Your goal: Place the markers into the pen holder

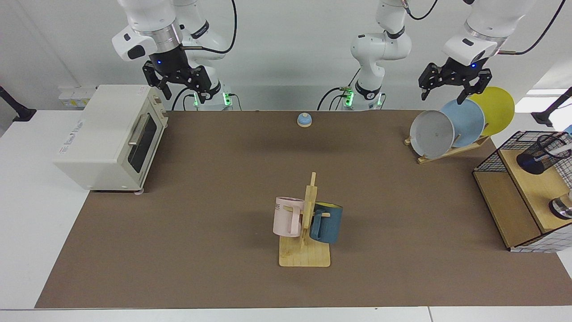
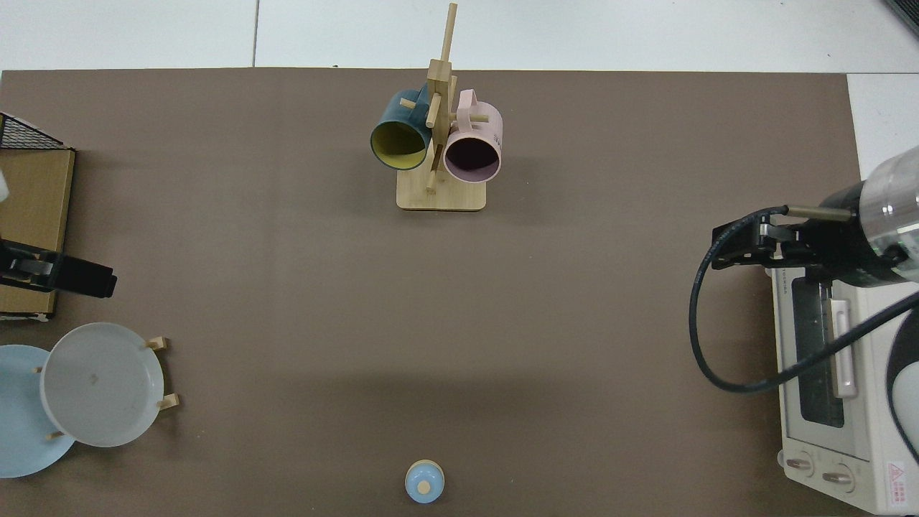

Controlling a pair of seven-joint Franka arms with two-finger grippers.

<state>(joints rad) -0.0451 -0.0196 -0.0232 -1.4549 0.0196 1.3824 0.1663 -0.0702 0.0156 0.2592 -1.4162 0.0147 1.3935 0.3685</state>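
Standing nearest the camera in the facing view, the mug rack point(image 1: 305, 232) carries a pink mug point(image 1: 287, 216) on one side and a dark blue mug point(image 1: 326, 222) on the other; it serves as the landmark for what follows.

Off to the side of the mug rack, at the table's edge below the left arm, sits a wire basket point(image 1: 523, 188) with wooden shelves. On its upper shelf stands the pen holder point(image 1: 541, 153), a black mesh cup, tilted in this view. A white marker point(image 1: 562, 150) shows at its mouth, leaning out over the rim; how deep it sits cannot be told.

Farther back than the mug rack, on the same side as the basket, a plate rack point(image 1: 451, 150) holds a grey plate point(image 1: 431, 133), a light blue plate point(image 1: 464, 121) and a yellow plate point(image 1: 497, 108). The left gripper point(image 1: 449, 93) hangs high, nearer the camera than the plates, fingers spread wide, holding nothing.

On the opposite side from the mug rack rests a white toaster oven point(image 1: 109, 136), door shut. The right gripper point(image 1: 181, 95) hovers high beside the oven's door side, fingers apart, empty.

Straight behind the mug rack, near the table's far edge, sits a small blue bell point(image 1: 304, 119).
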